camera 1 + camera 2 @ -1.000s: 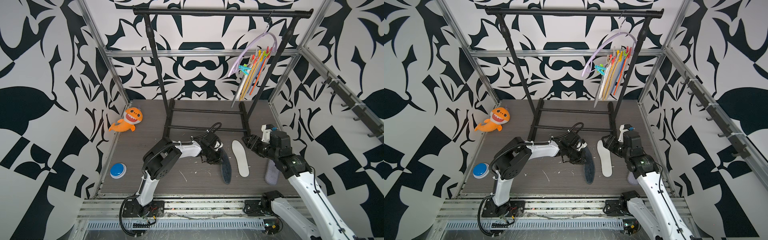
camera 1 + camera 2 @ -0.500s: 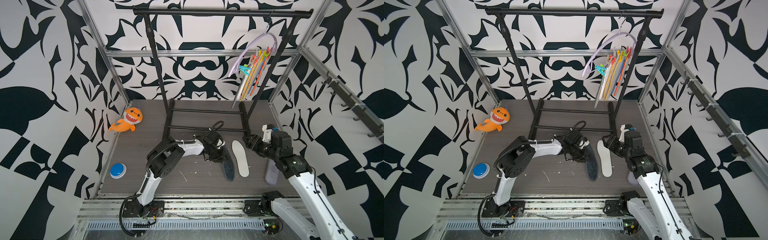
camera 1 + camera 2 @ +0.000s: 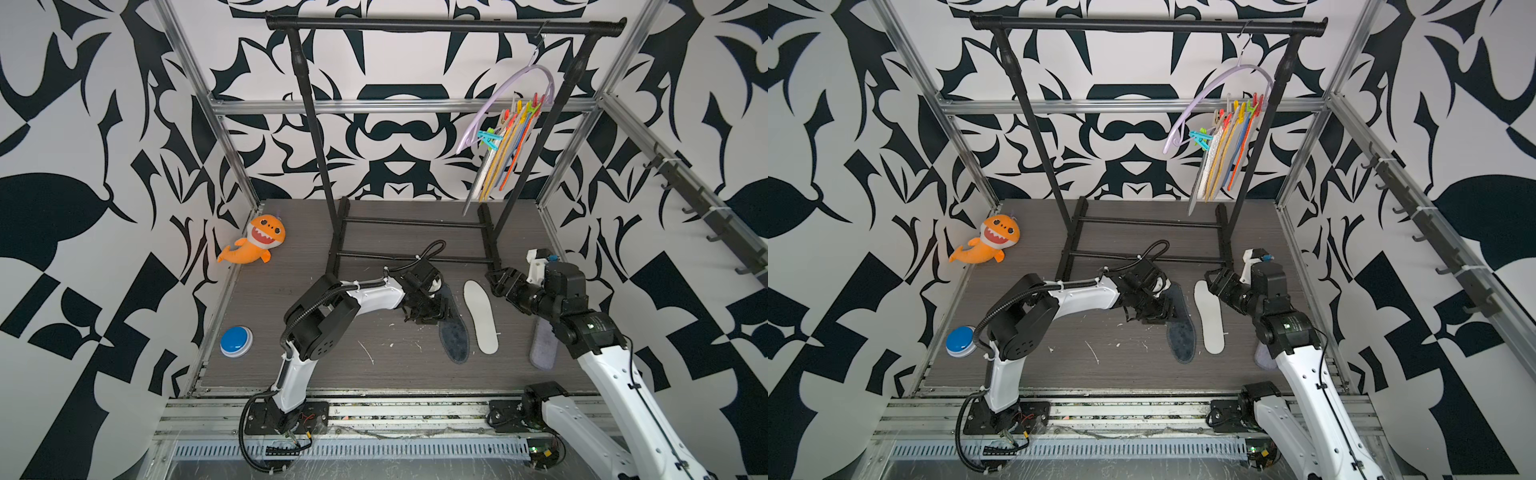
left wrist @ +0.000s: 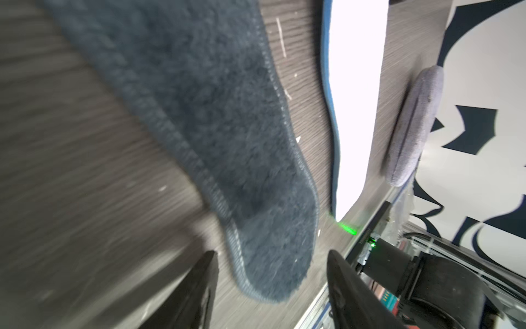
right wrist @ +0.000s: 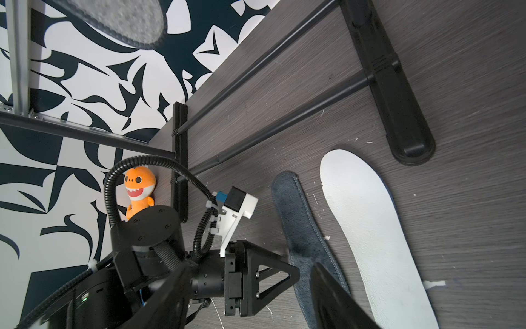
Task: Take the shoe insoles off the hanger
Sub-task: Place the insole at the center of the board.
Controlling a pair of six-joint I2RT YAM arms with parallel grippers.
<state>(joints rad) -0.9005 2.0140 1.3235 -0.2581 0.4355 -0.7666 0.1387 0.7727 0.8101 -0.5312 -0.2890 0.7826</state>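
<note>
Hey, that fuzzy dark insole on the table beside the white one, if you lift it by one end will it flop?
Probably yes: the dark insole looks thin and lies flat on the table, so a free end would likely droop. Its fuzzy pile suggests it is light and should grip well rather than slip.

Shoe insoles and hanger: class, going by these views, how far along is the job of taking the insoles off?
Done: a dark grey-blue insole and a white insole lie flat on the floor, side by side. In hand: nothing; the left gripper stands open by the dark one, and the right gripper is open and empty. Left: a bunch of insoles hangs pegged on the hanger.
</note>
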